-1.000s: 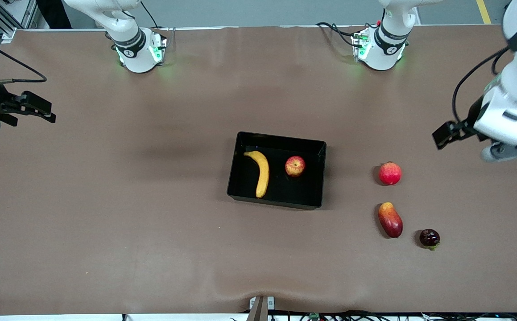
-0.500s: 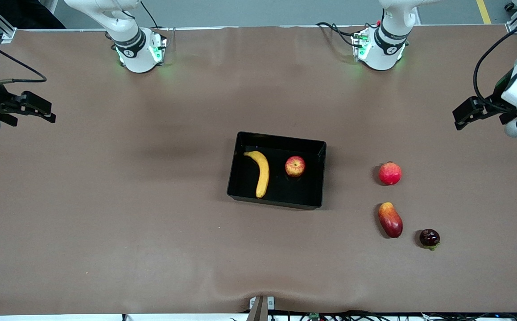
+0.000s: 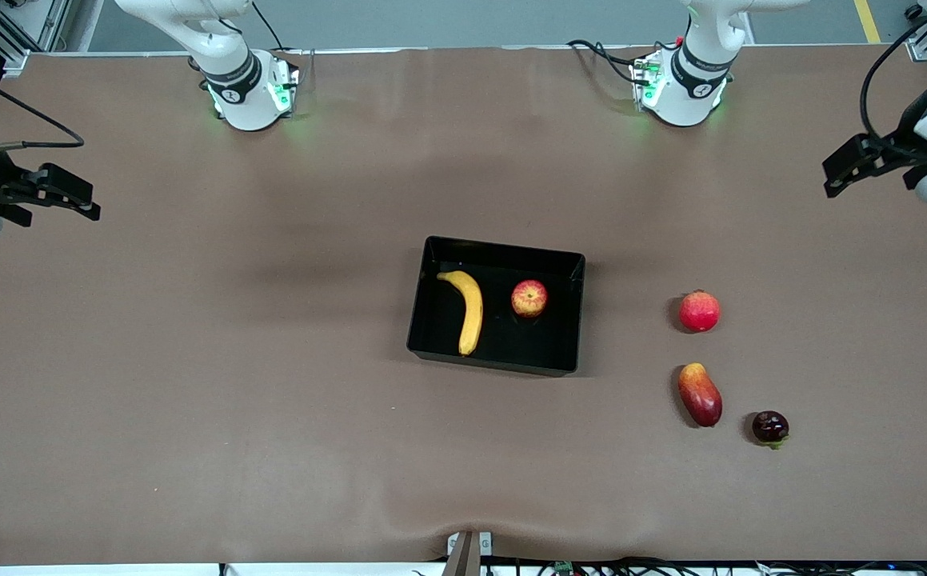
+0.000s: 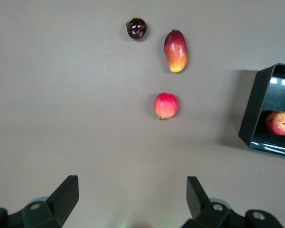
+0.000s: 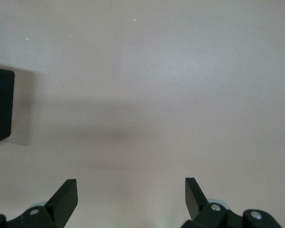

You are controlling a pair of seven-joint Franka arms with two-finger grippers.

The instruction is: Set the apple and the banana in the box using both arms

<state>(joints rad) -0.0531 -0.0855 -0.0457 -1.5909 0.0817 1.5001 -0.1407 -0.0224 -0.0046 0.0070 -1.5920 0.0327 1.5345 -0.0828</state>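
The left gripper (image 3: 851, 164) has just pulled up and away toward its own end of the table, jaws wide and empty (the right gripper (image 3: 55, 192) waits likewise), leaving banana (image 3: 467, 308) and apple (image 3: 529, 298) in the box (image 3: 503, 360), so it looks finished.

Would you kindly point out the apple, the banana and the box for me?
apple (image 3: 529, 298), front view, middle of the fruit.
banana (image 3: 472, 310), front view, mid-length of its curve.
box (image 3: 503, 252), front view, wall nearest the robots' bases.
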